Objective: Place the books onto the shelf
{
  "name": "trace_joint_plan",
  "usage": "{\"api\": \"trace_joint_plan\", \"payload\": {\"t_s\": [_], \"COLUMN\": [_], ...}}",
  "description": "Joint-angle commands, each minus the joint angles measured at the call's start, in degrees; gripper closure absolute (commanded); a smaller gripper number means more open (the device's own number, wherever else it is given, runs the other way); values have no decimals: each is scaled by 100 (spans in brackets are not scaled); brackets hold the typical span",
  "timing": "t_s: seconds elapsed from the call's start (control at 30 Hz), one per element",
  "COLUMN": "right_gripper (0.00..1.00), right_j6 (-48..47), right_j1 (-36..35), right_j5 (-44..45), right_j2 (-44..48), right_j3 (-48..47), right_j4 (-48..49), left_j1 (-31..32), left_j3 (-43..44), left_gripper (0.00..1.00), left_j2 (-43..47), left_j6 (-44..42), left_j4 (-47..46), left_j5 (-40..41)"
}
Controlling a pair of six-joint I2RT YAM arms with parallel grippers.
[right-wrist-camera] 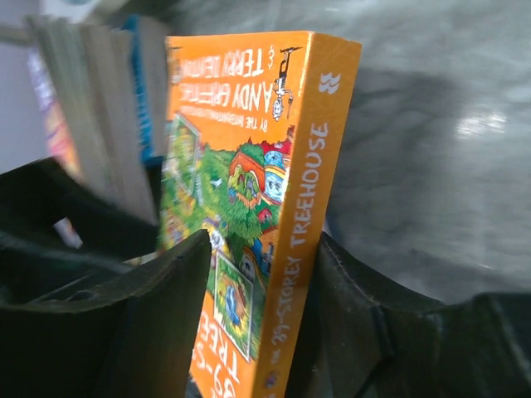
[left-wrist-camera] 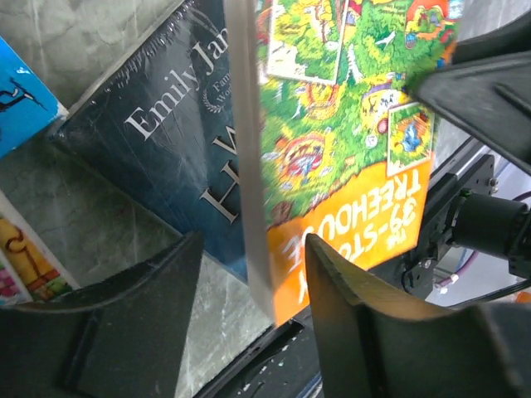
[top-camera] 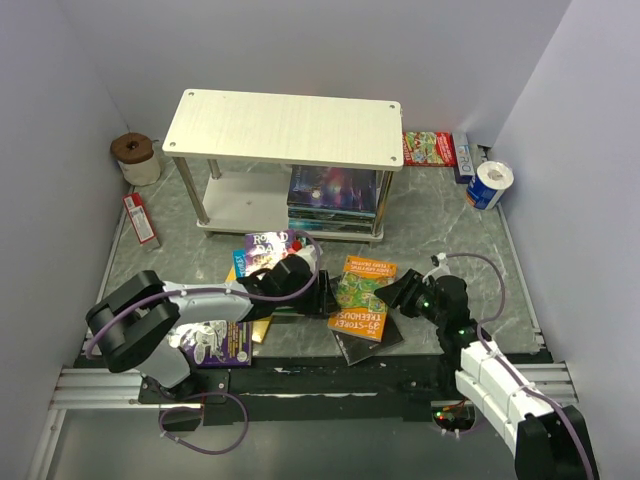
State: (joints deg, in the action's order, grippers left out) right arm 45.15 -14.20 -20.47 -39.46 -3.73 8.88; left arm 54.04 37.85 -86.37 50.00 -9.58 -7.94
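An orange "39-Storey Treehouse" book (top-camera: 362, 298) lies tilted on a dark book (top-camera: 368, 345) at the table's front middle. My left gripper (top-camera: 322, 290) straddles its page edge (left-wrist-camera: 249, 166). The jaws are open, and bare table shows between one finger (left-wrist-camera: 141, 323) and the book. My right gripper (top-camera: 392, 298) straddles the spine side (right-wrist-camera: 290, 249), one finger (right-wrist-camera: 365, 323) against the back cover, the other beside the front. The Roald Dahl book (top-camera: 266, 243) and a purple book (top-camera: 218, 345) lie to the left. The shelf (top-camera: 283, 127) stands behind, several books (top-camera: 332, 195) on its lower board.
A red-green packet (top-camera: 428, 148) and a blue-white roll (top-camera: 489, 185) sit at the back right. A brown-topped roll (top-camera: 135, 155) and a red-and-white carton (top-camera: 141, 220) stand along the left wall. White walls close in three sides.
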Motion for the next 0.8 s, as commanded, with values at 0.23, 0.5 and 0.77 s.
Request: {"api": "trace_joint_plan", "payload": {"t_s": [0.23, 0.5, 0.77], "right_gripper": [43, 100, 100], "right_j6": [-296, -393, -795], "right_j1": [22, 22, -4], "right_j5": [-1389, -1899, -1382], "right_j2": [45, -379, 2152], "right_j3": [-137, -137, -1653], "right_j4": [667, 879, -2125], "left_j1": [203, 361, 361], "left_j3": [267, 460, 452], "left_gripper": [52, 53, 36], "left_j2": [-477, -549, 1740], "left_j6": [-148, -192, 9], "left_j4": [-307, -97, 1590], "left_j5": [-207, -94, 1619]}}
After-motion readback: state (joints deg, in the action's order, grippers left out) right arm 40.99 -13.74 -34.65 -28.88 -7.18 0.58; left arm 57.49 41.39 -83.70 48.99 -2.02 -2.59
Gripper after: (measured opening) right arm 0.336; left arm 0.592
